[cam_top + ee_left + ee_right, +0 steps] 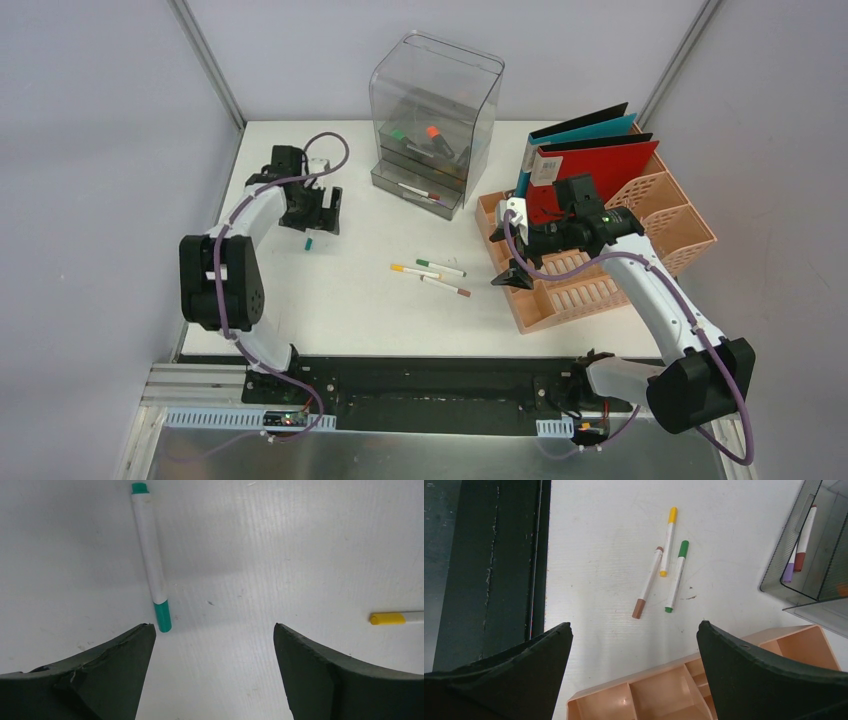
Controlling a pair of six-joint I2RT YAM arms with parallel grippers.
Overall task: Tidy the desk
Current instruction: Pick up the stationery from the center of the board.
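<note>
The desk [350, 300], a white tabletop, runs from its black front edge, where both arm bases are bolted, back to grey walls; nearest, on the right, the right gripper [510, 273] hovers with jaws wide apart and empty over the near corner of a peach file rack [690, 235]; just left of it, mid-desk, lie three loose markers close together: a brown-capped marker [446, 287], a yellow-capped marker [413, 270] and a green-capped marker [440, 267]; farther back on the left, the left gripper [322, 210] points down with jaws spread and nothing between them; a teal-capped marker [151, 555] lies on the desk with its near cap just beside one fingertip, outside the gap; farthest back stand a clear drawer box [435, 110], holding markers, and upright folders [600, 170] in the rack. The likely step is picking up the teal marker; to do it well, shift sideways until the barrel sits between the fingers, square across them, lower close to the surface, then close on the barrel's middle.
</note>
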